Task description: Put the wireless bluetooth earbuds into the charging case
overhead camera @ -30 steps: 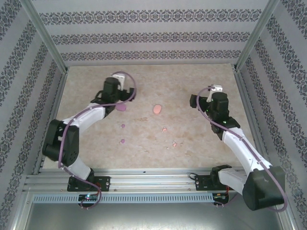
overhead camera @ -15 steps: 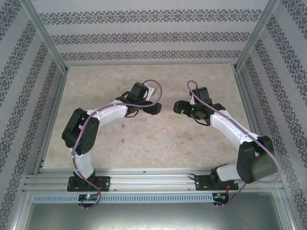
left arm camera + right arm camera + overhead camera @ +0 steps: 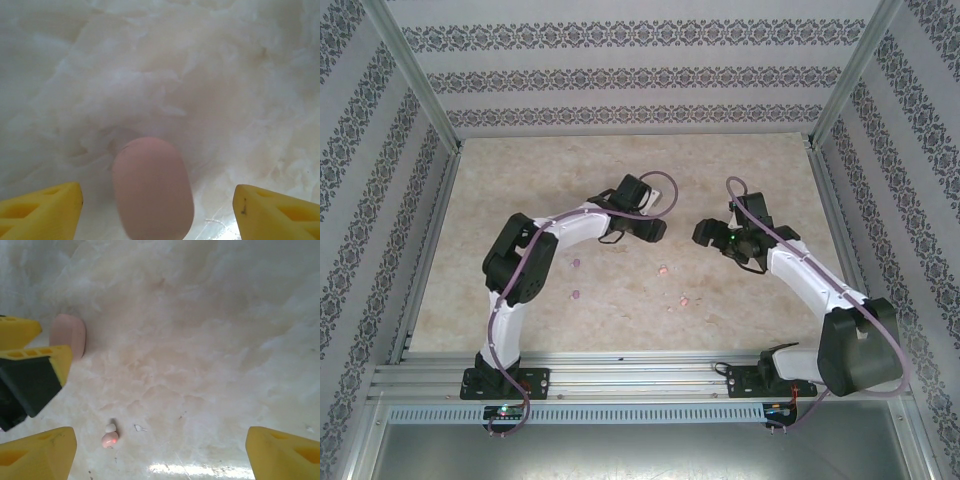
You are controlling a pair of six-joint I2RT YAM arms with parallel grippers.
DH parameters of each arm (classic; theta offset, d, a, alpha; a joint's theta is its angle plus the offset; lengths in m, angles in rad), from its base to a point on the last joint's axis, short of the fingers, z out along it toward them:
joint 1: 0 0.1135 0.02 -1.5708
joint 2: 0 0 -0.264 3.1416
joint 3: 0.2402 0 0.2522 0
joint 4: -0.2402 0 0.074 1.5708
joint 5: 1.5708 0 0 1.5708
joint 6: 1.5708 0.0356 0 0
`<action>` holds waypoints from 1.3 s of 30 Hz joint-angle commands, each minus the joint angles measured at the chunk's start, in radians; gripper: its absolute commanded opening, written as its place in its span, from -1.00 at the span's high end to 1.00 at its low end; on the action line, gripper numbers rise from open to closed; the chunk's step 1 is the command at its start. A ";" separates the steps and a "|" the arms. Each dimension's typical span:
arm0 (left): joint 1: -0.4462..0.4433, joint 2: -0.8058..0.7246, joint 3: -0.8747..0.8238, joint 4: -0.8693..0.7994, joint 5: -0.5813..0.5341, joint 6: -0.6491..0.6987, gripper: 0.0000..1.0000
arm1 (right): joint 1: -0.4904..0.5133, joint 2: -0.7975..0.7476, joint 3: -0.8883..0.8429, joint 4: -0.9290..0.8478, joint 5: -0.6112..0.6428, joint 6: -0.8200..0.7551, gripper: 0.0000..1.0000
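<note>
Landmark: pink charging case (image 3: 152, 187), flat on the marbled tabletop (image 3: 520, 180). It looks closed; no seam or opening is visible.

Near side of the case, toward the arm bases:
- Nearer pink earbud (image 3: 684, 300) and nearer purple earbud (image 3: 575, 296), both well apart from it.
- One step closer to it: second pink earbud (image 3: 664, 270), near-side and slightly right, and second purple earbud (image 3: 576, 263), off to its left.
- All four lie loose on the table. None is seated, so insertion is not yet begun.

At the case:
- Left gripper (image 3: 157, 196) hangs over it with yellow fingers (image 3: 42, 210) spread wide, one on either side.
- Neither finger touches, and nothing is held.
- The straddle reads as a set-up to pinch the case across its narrow width, probably to steady it for opening.

Right of the case:
- Right gripper (image 3: 705, 235) faces the left one, near but apart, jaws wide and empty.
- Its wrist view takes in the case beside the left fingers and one pink bud on the table, apart from the case.
- It is likely posted there to work the lid or fetch buds.

Far side of the case: the tabletop runs on to the patterned back wall (image 3: 640, 75).
</note>
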State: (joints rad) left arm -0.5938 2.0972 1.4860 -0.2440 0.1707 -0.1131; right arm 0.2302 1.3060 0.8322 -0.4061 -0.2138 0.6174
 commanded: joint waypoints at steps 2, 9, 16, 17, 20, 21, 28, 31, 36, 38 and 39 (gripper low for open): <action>-0.017 0.044 0.048 -0.062 -0.067 0.033 -0.56 | -0.024 -0.036 -0.012 -0.045 -0.038 -0.011 -0.75; -0.023 0.083 0.070 -0.082 -0.101 0.047 -0.56 | -0.052 -0.070 -0.027 -0.056 -0.048 -0.018 -0.75; -0.034 0.096 0.064 -0.119 -0.094 0.067 -0.40 | -0.058 -0.086 -0.031 -0.056 -0.060 -0.007 -0.75; -0.033 0.096 0.061 -0.124 -0.091 0.074 -0.38 | -0.059 -0.088 -0.031 -0.056 -0.061 -0.005 -0.75; -0.034 0.088 0.053 -0.148 -0.054 0.108 -0.26 | -0.060 -0.091 -0.026 -0.060 -0.068 -0.005 -0.75; -0.034 0.084 0.046 -0.150 -0.048 0.115 -0.22 | -0.060 -0.091 -0.024 -0.062 -0.069 -0.006 -0.75; -0.033 0.018 -0.031 -0.117 0.011 0.203 0.14 | -0.060 -0.087 0.022 -0.086 -0.120 -0.025 -0.75; -0.032 -0.012 -0.055 -0.112 0.032 0.240 0.22 | -0.057 -0.081 0.053 -0.096 -0.188 -0.043 -0.76; -0.031 -0.074 -0.083 -0.118 0.078 0.287 0.28 | -0.029 -0.119 0.051 -0.072 -0.173 -0.030 -0.72; -0.029 -0.103 -0.103 -0.111 0.108 0.305 0.30 | -0.017 -0.135 0.029 -0.040 -0.149 0.009 -0.69; -0.028 -0.118 -0.113 -0.105 0.124 0.312 0.30 | -0.014 -0.138 0.023 -0.029 -0.152 0.022 -0.68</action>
State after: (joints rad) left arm -0.6098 2.0506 1.3922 -0.3233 0.2295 0.1371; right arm 0.2012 1.1980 0.8677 -0.4709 -0.3683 0.6048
